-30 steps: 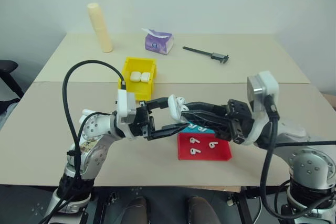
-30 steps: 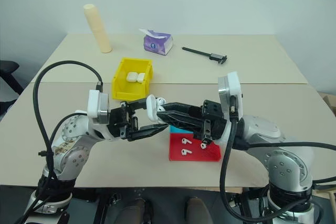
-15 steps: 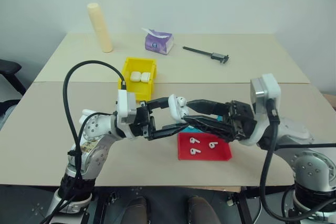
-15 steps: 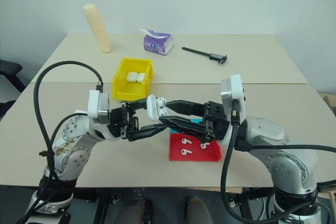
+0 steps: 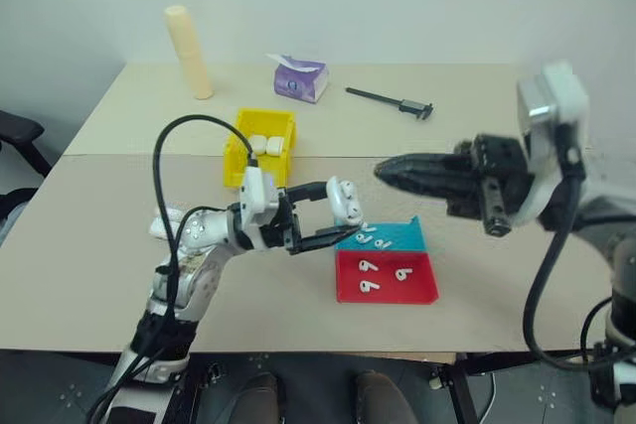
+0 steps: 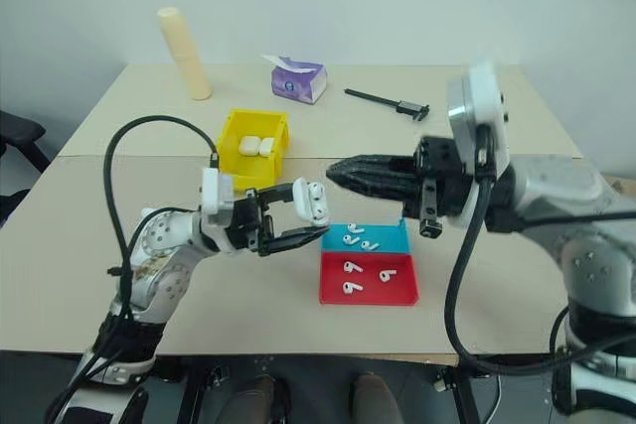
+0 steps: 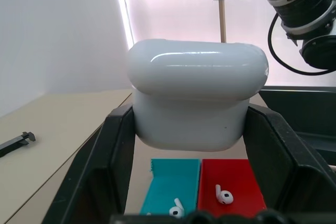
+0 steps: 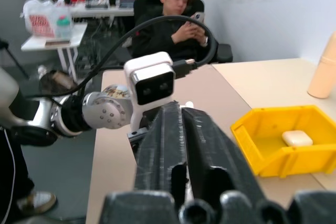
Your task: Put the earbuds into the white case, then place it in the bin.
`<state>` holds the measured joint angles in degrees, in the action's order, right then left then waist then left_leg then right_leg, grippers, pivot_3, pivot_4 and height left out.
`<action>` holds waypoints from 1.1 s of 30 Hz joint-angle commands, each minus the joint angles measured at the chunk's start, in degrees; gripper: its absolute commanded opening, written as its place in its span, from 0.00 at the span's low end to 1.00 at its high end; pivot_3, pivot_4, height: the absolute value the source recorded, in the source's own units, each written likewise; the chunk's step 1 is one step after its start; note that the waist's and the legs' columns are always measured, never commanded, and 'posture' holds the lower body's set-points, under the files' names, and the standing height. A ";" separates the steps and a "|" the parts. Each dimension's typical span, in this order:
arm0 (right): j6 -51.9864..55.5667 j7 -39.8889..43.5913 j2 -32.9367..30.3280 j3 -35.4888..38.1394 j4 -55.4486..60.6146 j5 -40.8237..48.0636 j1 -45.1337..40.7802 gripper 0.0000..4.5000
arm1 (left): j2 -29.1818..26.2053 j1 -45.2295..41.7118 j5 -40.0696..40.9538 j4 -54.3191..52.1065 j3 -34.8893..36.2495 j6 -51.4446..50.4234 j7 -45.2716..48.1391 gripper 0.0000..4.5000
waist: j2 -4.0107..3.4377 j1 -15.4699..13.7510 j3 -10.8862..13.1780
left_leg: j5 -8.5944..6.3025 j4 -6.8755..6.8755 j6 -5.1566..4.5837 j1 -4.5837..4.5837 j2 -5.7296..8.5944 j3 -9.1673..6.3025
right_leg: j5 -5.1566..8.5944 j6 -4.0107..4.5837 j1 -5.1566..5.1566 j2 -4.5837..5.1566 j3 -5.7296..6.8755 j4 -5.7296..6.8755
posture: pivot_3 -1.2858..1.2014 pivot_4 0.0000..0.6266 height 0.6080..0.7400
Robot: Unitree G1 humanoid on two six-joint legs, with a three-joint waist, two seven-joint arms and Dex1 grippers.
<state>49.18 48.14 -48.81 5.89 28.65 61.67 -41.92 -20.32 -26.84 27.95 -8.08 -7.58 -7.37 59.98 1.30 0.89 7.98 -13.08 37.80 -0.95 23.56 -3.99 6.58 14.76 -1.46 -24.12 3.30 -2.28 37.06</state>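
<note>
Glossy white rounded earbud case [image 7: 197, 93], lid open, was clamped in the left gripper [image 5: 316, 213] above the table; right gripper [image 5: 390, 172] was closed empty. Carrying to the tall yellow plastic bin [image 5: 243, 136] was judged next.

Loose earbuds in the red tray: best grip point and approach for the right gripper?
Judgement: come from straight above and pinch the bulbous head, fingers either side. The earbuds lie flat on the floor of the shallow red tray, well apart from each other, so the low walls block a side approach. The right gripper, shut, must open first.
</note>
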 commanded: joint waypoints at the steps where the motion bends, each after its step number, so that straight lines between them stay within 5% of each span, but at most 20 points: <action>1: 0.92 1.84 -1.01 -5.01 -0.05 -4.52 -3.94 0.01 | 0.93 -2.22 -1.95 0.46 -0.97 1.10 -0.85 0.62 | 0.00 -0.09 0.00 | 0.00 0.00 0.00 0.05 0.00 0.00 | 0.00 0.00 -0.02 0.01 0.01 -0.02 | 0.52 0.24 1.00; 7: -1.52 2.74 -1.07 -13.74 0.15 -16.60 -7.68 0.01 | 1.69 -3.63 -3.54 0.99 -2.29 0.35 -1.26 0.62 | 0.00 -0.20 0.00 | -0.01 0.08 -0.02 0.19 0.04 0.00 | -0.01 -0.03 -0.10 0.08 0.06 0.01 | 0.52 0.24 1.00; 22: -9.52 8.53 -2.91 -18.46 0.81 -32.55 -5.13 0.01 | 2.00 -3.24 -3.75 -0.20 -1.42 0.40 -1.44 0.62 | 0.00 -0.21 0.00 | 0.00 0.08 -0.01 0.19 0.03 -0.01 | -0.01 -0.03 -0.10 0.06 0.09 0.03 | 0.52 0.24 1.00; 33: -11.80 11.65 -4.34 -17.83 -0.65 -36.48 -4.15 0.01 | 1.61 -2.90 -3.17 -0.95 -0.66 -0.10 -1.92 0.62 | 0.00 -0.22 0.00 | 0.00 0.08 -0.02 0.17 0.03 -0.01 | -0.01 -0.03 -0.10 0.06 0.09 0.04 | 0.52 0.24 1.00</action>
<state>36.87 59.50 -52.57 -12.27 28.51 26.35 -46.36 -19.20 -28.67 22.56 -5.94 -9.83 -8.71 58.13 1.31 0.67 7.97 -13.08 37.88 -0.96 23.73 -3.96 6.57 14.74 -1.49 -24.19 3.36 -2.18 37.09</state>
